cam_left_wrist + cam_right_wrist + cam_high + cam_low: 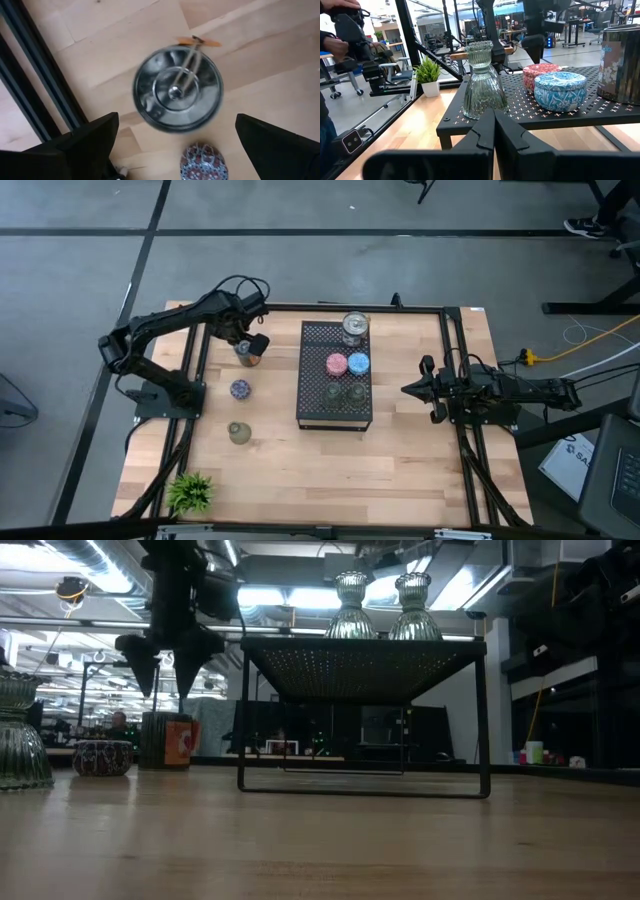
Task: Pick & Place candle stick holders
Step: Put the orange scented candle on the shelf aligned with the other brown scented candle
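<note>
My left gripper [176,122] hangs open and points down over a silvery round candle stick holder [177,90] with an orange tag, which stands on the wood left of the black perforated tray [335,415]. Its fingers stand apart above the holder and touch nothing [165,665]. A patterned blue holder [240,389] and an olive glass holder [239,432] stand nearer the front. On the tray are a silvery holder [355,327], a pink one [337,364], a blue one [358,363] and two clear glass ones [345,392]. My right gripper [410,389] waits shut and level, right of the tray.
A small green plant [190,492] stands at the front left corner. Black frame rails [195,380] run along the table's left and right sides. The tray stands raised on thin legs [242,720]. A person's hands [335,45] show beyond the table.
</note>
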